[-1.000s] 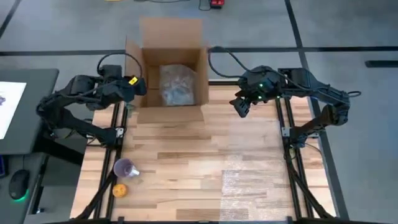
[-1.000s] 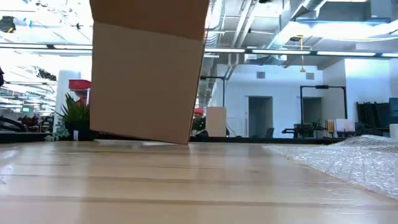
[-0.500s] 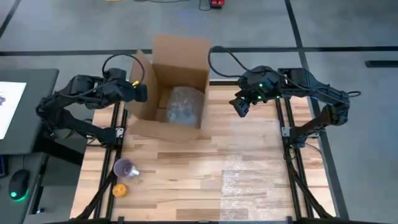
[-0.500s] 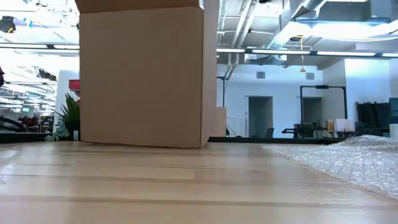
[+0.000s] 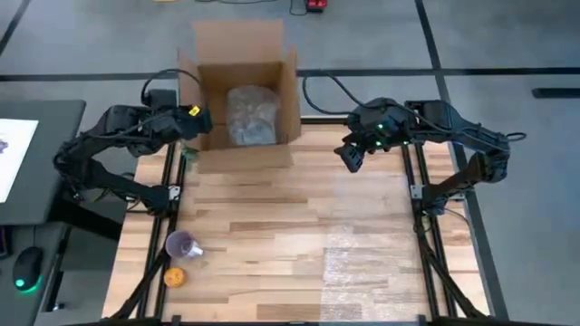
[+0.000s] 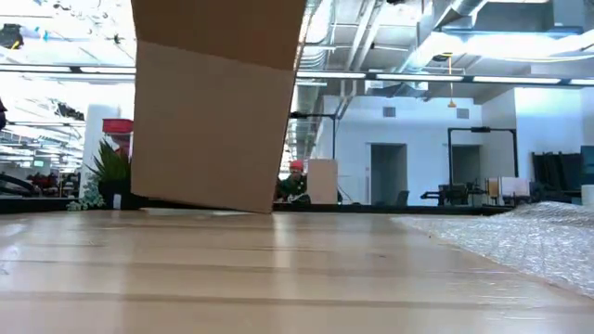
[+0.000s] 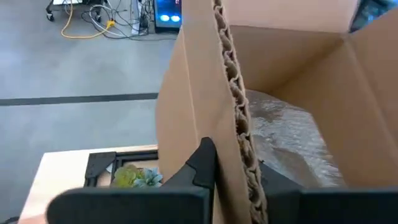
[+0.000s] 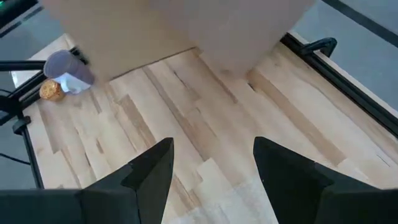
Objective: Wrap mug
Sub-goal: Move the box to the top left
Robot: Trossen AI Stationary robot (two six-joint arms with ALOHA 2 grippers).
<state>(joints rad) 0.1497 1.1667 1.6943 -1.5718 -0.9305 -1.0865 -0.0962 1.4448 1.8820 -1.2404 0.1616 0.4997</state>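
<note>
two dark arms flank an open cardboard box at the far edge of the wooden table. the left gripper is clamped on the box's left wall: in the left wrist view one finger presses the outer face of the corrugated wall and the other lies against the inner face, the wall's cut edge running up between them. inside the box sits a bundle wrapped in bubble wrap, lying on the box floor; the mug itself cannot be made out through the wrap. in the low view the box is tilted, its bottom edge on one side raised off the table surface. the right gripper hangs above the table to the right of the box, touching nothing; its two fingers stand well apart with bare planks showing between them. a flat sheet of bubble wrap lies on the near right part of the table, well apart from the box. near the front left corner a lilac cup stands upright, with a small orange object just beside it.
</note>
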